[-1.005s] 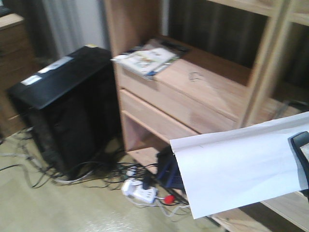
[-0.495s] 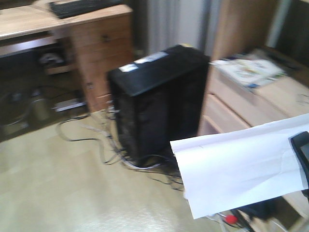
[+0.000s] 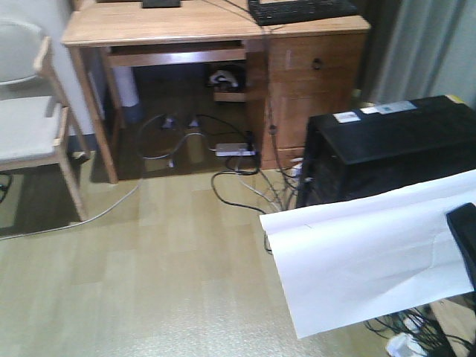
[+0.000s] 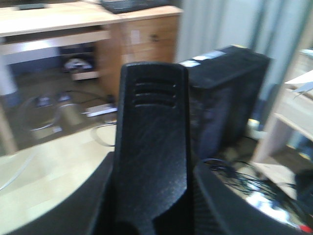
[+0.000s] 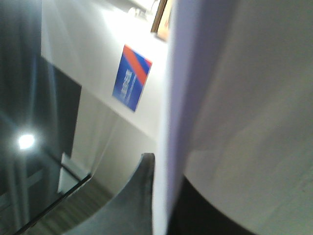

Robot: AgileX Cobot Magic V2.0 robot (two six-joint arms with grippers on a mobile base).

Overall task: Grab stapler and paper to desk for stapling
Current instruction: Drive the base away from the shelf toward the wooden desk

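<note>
The paper [image 3: 364, 260], a big white sheet, juts out at the lower right of the front view, held at its right edge by my right gripper [image 3: 465, 238]. The right wrist view shows the paper [image 5: 234, 98] edge-on, pinched by the right gripper [image 5: 164, 196], one grey finger [image 5: 132, 200] pressed against it. In the left wrist view the black stapler [image 4: 151, 142] stands upright, clamped in my left gripper [image 4: 151, 191]. The light-wood desk [image 3: 171, 26] lies ahead at the top of the front view, and the desk [image 4: 58, 17] also shows at upper left.
A white chair [image 3: 30, 126] stands at the left. A black computer tower [image 3: 387, 145] sits on the floor to the right, with tangled cables [image 3: 238, 178] under the desk. A black keyboard [image 3: 301, 9] lies above the drawers [image 3: 312, 89]. Shelving [image 4: 293, 112] is at right.
The front view has swung left, from the shelving past the black tower to the desk and chair. The paper and right gripper keep the same place in the view.
</note>
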